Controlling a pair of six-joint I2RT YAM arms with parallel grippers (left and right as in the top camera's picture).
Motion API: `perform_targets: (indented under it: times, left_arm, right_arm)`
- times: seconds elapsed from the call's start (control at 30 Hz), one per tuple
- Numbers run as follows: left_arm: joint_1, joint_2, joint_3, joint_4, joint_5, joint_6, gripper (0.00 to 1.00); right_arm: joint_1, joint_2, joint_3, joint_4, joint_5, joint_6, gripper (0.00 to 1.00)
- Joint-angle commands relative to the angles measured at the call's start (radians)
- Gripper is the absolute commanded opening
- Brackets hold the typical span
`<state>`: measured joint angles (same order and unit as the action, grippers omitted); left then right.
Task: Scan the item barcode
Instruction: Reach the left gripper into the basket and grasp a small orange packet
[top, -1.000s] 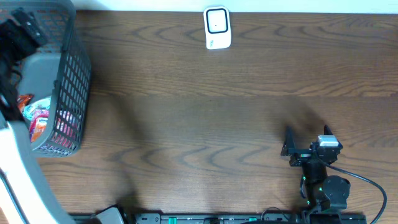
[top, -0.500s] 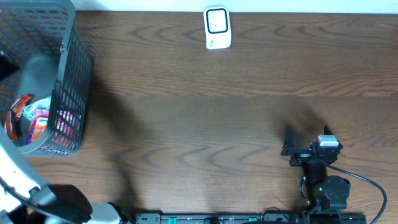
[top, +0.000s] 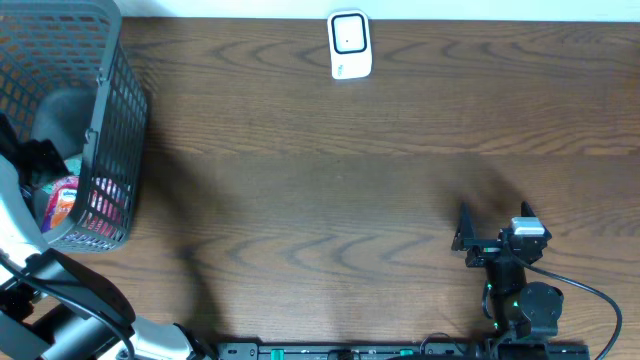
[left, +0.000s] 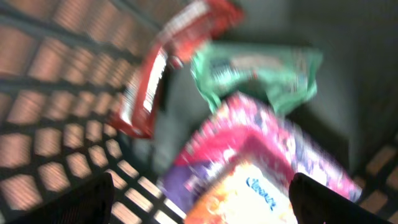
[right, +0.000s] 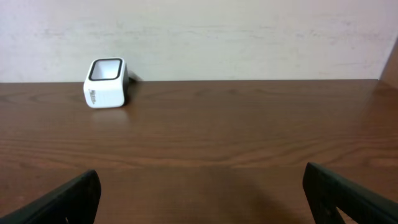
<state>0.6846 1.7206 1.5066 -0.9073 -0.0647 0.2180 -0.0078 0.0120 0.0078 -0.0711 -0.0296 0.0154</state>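
Pink packet (left: 249, 162) lies just below my left gripper (left: 199, 190) inside the basket (top: 110, 150), long axis seemingly slanted across my spread jaws. My right gripper (right: 202, 186), spread and empty, is far off, facing the scanner (right: 106, 83).

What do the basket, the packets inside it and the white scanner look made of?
Basket: grey moulded plastic by the look, open lattice wall, matte. Packets, such as the red packet and green packet: thin printed film, probably plastic, crinkled with shiny patches; the view is blurred. Scanner: white hard plastic shell, smooth, pale window with a dark rim on top.
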Motion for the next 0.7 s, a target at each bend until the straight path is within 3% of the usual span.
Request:
perform_targets:
  times: [0.0,0.17,0.57,0.6,0.67]
  left_arm:
    - [-0.002,-0.003,-0.069,0.000,0.038,0.008,0.90]
    - [-0.002,-0.003,-0.114,-0.003,0.039,-0.056,0.91]
    - [-0.002,-0.002,-0.239,0.065,0.072,-0.074,0.90]
    - [-0.002,-0.002,-0.243,0.072,0.081,-0.074,0.85]
    - [-0.002,-0.002,-0.243,0.079,0.081,-0.074,0.60]
  right_arm:
    - [0.004,-0.005,-0.002,-0.004,0.004,0.014,0.99]
    - [0.004,-0.005,-0.002,-0.003,0.004,0.014,0.99]
    - [0.004,-0.005,-0.002,-0.003,0.004,0.014,0.99]
    - [0.004,-0.005,-0.002,-0.004,0.004,0.014,0.99]
    - [0.004,-0.005,-0.002,-0.004,0.004,0.014,0.99]
